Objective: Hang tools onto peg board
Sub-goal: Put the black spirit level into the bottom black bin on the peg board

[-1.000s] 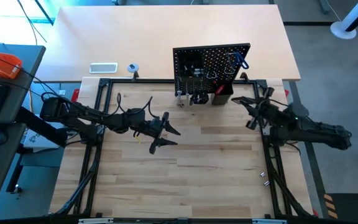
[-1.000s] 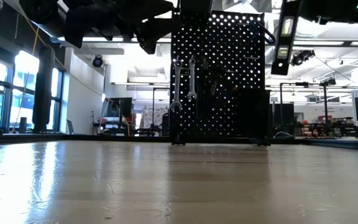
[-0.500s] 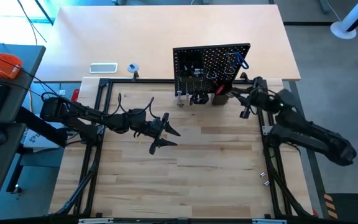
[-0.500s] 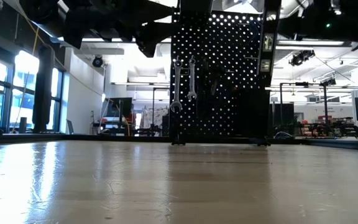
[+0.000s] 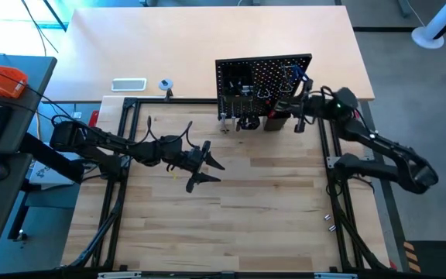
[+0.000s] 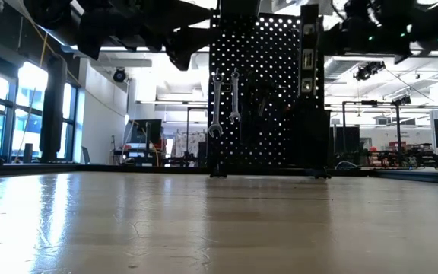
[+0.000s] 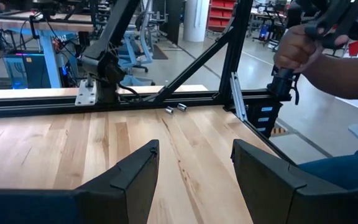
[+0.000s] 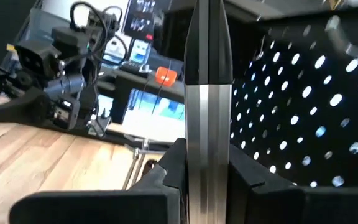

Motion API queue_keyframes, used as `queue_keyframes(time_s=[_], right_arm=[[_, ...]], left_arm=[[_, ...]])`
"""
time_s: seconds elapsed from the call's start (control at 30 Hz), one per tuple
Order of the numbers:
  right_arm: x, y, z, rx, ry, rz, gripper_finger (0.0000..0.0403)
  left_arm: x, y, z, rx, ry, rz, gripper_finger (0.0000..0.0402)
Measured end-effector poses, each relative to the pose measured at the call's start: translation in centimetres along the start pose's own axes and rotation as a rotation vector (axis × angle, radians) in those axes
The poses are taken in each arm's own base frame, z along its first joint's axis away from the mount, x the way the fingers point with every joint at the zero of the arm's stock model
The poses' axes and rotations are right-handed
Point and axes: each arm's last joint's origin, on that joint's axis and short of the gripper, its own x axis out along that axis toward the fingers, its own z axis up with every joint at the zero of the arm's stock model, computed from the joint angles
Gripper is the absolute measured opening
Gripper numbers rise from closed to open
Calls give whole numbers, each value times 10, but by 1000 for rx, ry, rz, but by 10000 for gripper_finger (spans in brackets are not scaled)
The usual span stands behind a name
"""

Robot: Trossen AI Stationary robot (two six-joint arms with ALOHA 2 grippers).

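Fingers of the right gripper (image 5: pixel 299 106) clamp the black striped bar (image 8: pixel 207 99), which has swung from the table's right side up to the right edge of the upright black perforated peg board (image 5: pixel 263 76); hanging seems imminent. Silver wrenches (image 6: pixel 224 101) already hang there. The left gripper (image 5: pixel 204 164) waits mid-table, jaws wide.

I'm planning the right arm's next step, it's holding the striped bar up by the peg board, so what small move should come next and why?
Probably ease the bar closer to the peg board. The right gripper is shut on the bar, upright, at the board's right end by the bin; whether it meets a hook can't be told. The left gripper waits open over the table.
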Motion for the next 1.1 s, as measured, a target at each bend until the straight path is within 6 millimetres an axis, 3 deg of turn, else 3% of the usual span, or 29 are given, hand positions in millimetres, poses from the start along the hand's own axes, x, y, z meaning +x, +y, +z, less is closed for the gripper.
queue_keyframes(time_s=[0.3,0.63,0.9,1.1], right_arm=[[15,-15,-20,40,64,40,47],[13,-13,-19,38,99,16,48],[9,-12,-24,115,184,-54,141],[9,-12,-25,155,202,-73,159]], left_arm=[[0,-1,-4,-3,35,-18,197],[0,-2,-4,5,41,-25,197],[0,-2,-5,2,51,-29,197],[0,-2,-5,-1,49,-29,197]])
